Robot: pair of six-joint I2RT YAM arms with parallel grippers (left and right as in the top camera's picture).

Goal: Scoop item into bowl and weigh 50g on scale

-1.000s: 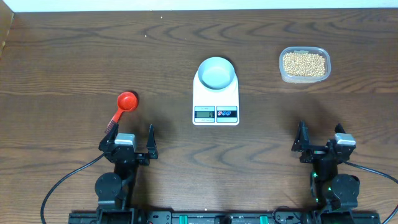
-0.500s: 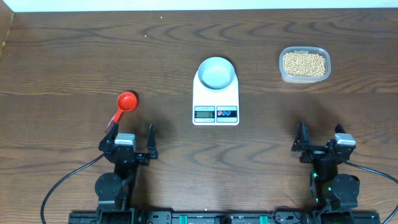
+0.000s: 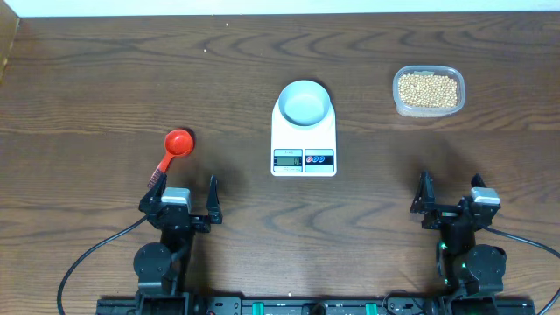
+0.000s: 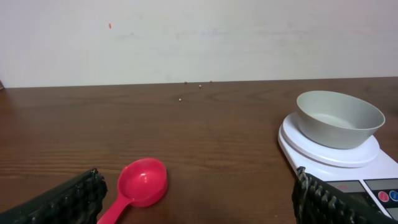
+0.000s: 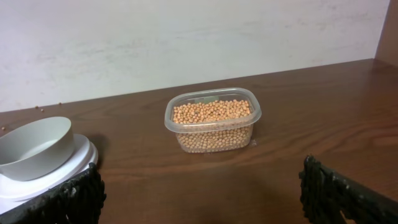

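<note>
- Bowl (image 3: 305, 102) sits on the scale (image 3: 304, 140), mid-surface (image 3: 105, 79). The left wrist view shows it empty inside.
- Beans (image 3: 428, 88) are almost all in the clear tub (image 3: 398, 103), far right and well apart from the scale. None seen in the bowl.
- Red scoop (image 3: 178, 143) lies flat on the surface, left of the scale. Handle points back toward the left tool (image 3: 183, 189), cup end facing away. Nothing is touching it.
- Left tool: fingers spread wide, holding nothing, raised at the near edge w/ the scoop just ahead.
- Right tool (image 3: 451, 188): same, spread wide and empty at the near edge on the right. The tub is well ahead of it.
- Scale display is too small to read, so can't tell if it's zeroed.
- Progress, as I judge it: setup only, i.e. bowl on scale, nothing scooped.
- Left to do: grab the scoop, dig into the tub, carry across, tip into the bowl, and repeat till the display reads 50g.
- Likely first move: left tool onto the scoop handle, since it's the closest thing.
</note>
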